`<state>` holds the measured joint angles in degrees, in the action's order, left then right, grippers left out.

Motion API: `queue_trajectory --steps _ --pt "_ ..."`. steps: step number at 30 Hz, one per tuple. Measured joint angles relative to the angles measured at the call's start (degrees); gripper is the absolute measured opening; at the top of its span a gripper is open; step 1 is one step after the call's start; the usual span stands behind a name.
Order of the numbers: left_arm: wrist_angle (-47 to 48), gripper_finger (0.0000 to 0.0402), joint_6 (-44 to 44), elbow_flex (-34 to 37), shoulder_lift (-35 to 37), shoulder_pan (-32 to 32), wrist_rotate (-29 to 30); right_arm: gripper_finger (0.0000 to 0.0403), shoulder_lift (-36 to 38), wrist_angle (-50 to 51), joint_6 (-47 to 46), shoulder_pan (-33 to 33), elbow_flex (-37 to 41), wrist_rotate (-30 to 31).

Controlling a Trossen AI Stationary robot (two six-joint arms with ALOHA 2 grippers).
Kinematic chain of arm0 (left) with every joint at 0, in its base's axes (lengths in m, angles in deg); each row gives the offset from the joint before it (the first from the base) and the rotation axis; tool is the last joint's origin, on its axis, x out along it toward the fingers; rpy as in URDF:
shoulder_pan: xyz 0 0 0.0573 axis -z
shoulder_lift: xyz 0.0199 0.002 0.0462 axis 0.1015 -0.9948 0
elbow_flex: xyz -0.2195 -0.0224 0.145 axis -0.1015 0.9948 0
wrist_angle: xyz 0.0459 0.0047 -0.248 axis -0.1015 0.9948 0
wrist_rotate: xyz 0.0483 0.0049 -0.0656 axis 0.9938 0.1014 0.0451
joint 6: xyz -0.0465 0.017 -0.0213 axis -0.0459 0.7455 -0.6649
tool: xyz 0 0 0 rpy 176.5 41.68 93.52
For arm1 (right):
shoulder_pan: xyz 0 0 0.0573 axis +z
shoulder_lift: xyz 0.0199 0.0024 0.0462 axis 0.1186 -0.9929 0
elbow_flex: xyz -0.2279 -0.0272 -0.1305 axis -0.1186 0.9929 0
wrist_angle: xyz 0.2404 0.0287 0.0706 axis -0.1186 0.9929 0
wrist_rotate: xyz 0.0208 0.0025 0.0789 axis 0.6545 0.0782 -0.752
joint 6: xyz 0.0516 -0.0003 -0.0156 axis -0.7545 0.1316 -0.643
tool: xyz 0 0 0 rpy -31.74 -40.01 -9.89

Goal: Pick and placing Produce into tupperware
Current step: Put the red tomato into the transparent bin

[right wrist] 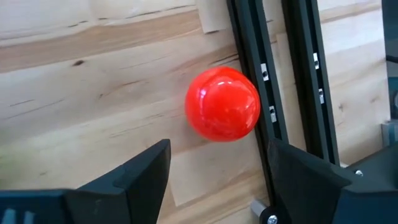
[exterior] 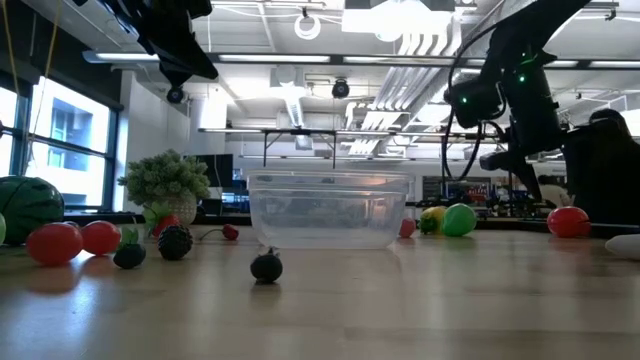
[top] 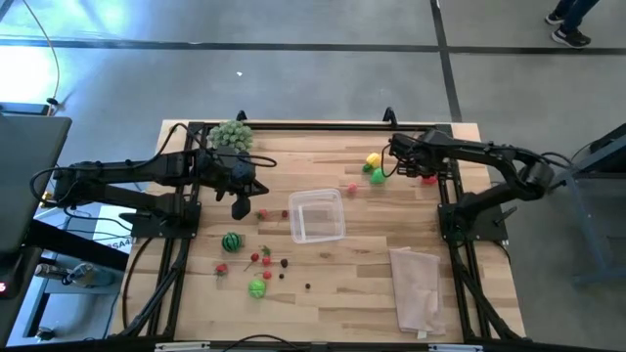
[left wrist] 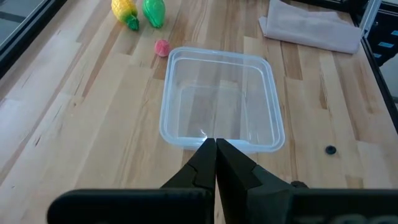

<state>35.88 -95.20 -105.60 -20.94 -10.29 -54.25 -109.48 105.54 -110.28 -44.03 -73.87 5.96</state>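
While my right hand [right wrist: 217, 171] hovers wide open and empty over the red ball [right wrist: 222, 104] beside the frame rail [right wrist: 256, 74], I judge I must lower and close next, left hand [left wrist: 216, 155] shut, idle by the tupperware [left wrist: 219, 99].

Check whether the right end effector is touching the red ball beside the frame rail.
Apart. The right wrist view shows the right end effector open, with bare wood between the left finger and the red ball, and the black frame rail between the right finger and the ball.

Tupperware [top: 317, 215] mid-table; cloth [top: 418, 286] right-front; plant [top: 231, 136] rear-left.
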Motion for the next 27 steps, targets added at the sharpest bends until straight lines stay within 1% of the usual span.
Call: queue_trajectory --steps 5,11,13,19,22,27 --pt "0.00 0.0001 0.02 0.00 0.00 0.01 0.01 0.0262 -3.02 0.28 -0.58 -1.06 0.00 -0.04" --pt "0.00 0.0001 0.00 0.00 0.00 0.00 0.02 0.0262 -4.70 -0.38 -0.98 -2.58 0.07 -0.11" --pt "0.02 0.0001 0.00 0.00 0.00 0.01 0.02 0.0262 -4.97 -2.00 -0.97 -2.84 0.88 -0.77" --pt "0.00 0.0001 0.00 0.00 0.00 0.00 0.00 0.0262 -4.63 -11.13 0.49 -5.74 7.18 -5.09" --pt "0.00 0.0001 0.00 0.00 0.00 0.02 0.00 0.0262 -3.94 -14.05 0.67 -6.05 8.56 -5.22" --pt "0.00 0.0001 0.00 0.00 -0.02 0.00 0.01 0.0262 -2.75 -13.91 0.90 -6.66 8.55 -3.60"
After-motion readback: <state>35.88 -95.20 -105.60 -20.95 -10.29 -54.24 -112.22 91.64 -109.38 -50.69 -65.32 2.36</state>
